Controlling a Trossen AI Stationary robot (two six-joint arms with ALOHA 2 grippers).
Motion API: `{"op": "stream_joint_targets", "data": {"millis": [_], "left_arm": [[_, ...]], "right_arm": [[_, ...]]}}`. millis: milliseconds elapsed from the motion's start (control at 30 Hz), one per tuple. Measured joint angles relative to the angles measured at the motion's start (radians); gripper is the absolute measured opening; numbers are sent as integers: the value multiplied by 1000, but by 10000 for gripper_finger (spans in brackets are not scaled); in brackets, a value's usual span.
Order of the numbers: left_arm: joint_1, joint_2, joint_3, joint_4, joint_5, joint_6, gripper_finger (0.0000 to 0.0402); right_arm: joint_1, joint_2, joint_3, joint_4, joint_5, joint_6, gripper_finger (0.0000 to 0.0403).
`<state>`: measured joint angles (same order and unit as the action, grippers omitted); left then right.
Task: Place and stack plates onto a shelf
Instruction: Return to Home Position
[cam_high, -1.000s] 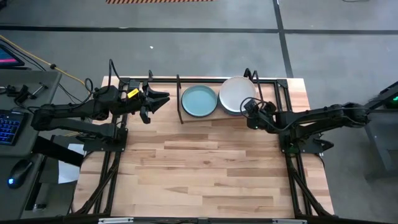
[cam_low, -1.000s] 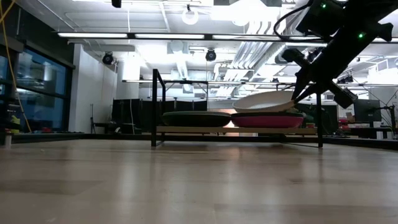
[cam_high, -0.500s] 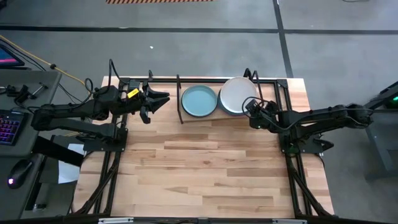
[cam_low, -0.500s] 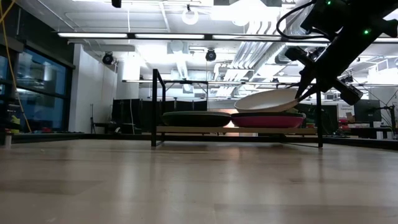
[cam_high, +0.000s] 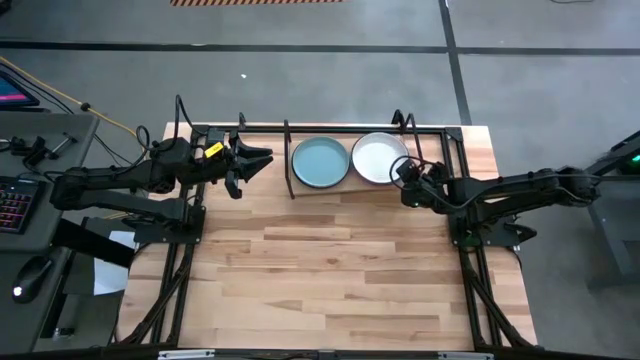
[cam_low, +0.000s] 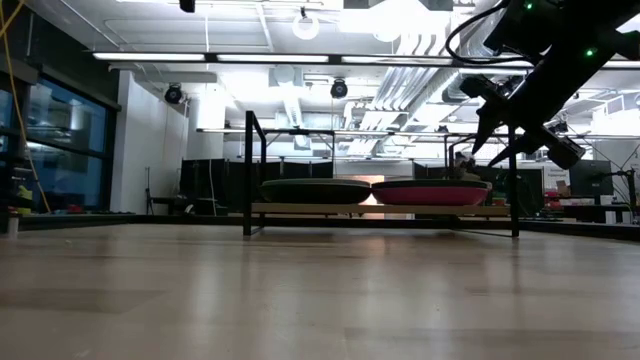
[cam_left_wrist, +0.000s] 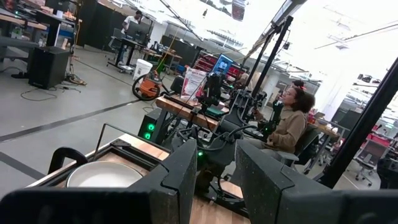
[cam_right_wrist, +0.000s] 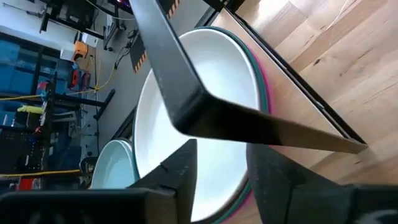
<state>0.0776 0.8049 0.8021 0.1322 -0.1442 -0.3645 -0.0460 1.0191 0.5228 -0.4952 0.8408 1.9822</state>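
The shelf (cam_high: 290, 165) stands at the table's far edge, its wooden board (cam_low: 380, 208) carrying two stacks. A light teal plate (cam_high: 320, 162) tops the left stack. The white plate (cam_high: 379, 158) lies flat on the right stack, over a teal and a magenta plate (cam_low: 430, 193). My right gripper (cam_high: 400, 172) is open just above the white plate's (cam_right_wrist: 205, 112) near-right rim, touching nothing. My left gripper (cam_high: 262, 160) waits open left of the shelf, with nothing between its fingers (cam_left_wrist: 180, 180).
A shelf rod (cam_right_wrist: 186, 93) crosses close in front of my right gripper. A larger black frame (cam_high: 455, 150) edges the table. Bare wooden table top (cam_high: 330, 260) spreads toward the near edge. A person (cam_left_wrist: 289, 124) sits in the room beyond.
My right gripper has opened and let go of the white plate. The plate's right rim, held tilted above the stack before, has dropped, and the plate now lies flat on the right stack. The gripper stays just above the rim.
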Motion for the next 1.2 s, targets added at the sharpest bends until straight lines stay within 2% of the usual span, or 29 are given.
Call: {"op": "stream_joint_targets", "data": {"millis": [200, 267, 400, 467, 633, 733, 833, 1000, 1200], "left_arm": [[0, 0, 0, 0, 2, 0, 99], [0, 0, 0, 0, 9, 0, 99], [0, 0, 0, 0, 11, 2, 99], [0, 0, 0, -1, 11, 11, 99], [0, -4, 0, 0, 12, 18, 99], [0, -3, 0, 0, 19, 18, 99], [0, -3, 0, 0, 36, 18, 99], [0, -3, 0, 0, 38, 19, 99], [0, -6, 0, -1, 38, 19, 99]], "right_arm": [[4, -35, 0, 9, -7, -68, 137], [17, -67, 0, 45, -13, -156, 138], [51, -138, 0, 193, -40, -443, 138], [63, -169, 0, 292, -92, -613, 138], [75, -207, 0, 587, -305, -987, 138], [75, -209, 0, 771, -430, -1167, 138], [75, -209, 0, 900, -504, -1309, 133], [75, -209, 0, 1009, -602, -1501, 100], [74, -208, 0, 1017, -634, -1617, 10]]}}
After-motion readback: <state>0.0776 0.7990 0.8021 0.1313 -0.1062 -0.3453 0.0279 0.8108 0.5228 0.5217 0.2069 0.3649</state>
